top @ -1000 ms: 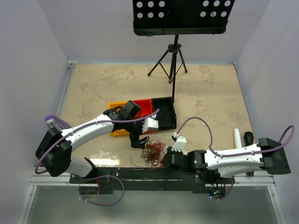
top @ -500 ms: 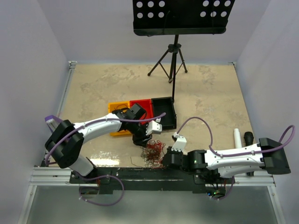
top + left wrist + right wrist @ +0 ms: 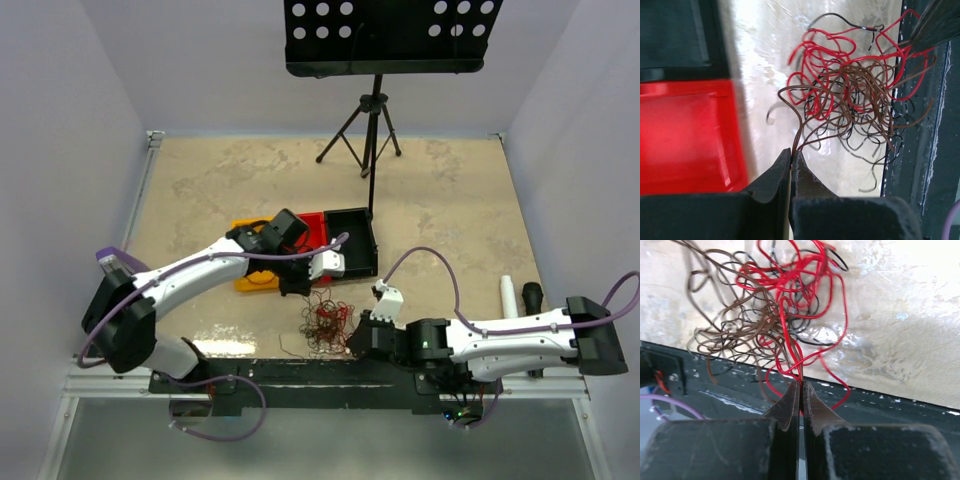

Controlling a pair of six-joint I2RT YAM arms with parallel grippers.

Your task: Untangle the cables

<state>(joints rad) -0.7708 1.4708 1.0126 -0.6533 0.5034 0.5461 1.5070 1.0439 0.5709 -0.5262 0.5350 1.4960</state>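
The cables [image 3: 325, 325] are a fist-sized tangle of thin red, brown and black wires near the table's front edge, between the two arms. My left gripper [image 3: 297, 290] sits just behind the tangle, by the bins. Its jaws are shut on a couple of brown strands [image 3: 796, 131] that run out to the cables [image 3: 850, 95]. My right gripper [image 3: 357, 342] is at the tangle's near right side, over the black front rail. It is shut on red and brown strands [image 3: 790, 347] that lead up into the cables [image 3: 770, 305].
Yellow [image 3: 252, 279], red [image 3: 310, 228] and black [image 3: 352, 240] bins stand in a row just behind the left gripper, and the red bin [image 3: 685, 135] is close beside the left jaws. A music stand's tripod [image 3: 368, 130] is at the back. White [image 3: 508, 293] and black [image 3: 532, 295] cylinders lie at the right.
The left gripper shut on brown strands. The right gripper stayed shut on its strands.
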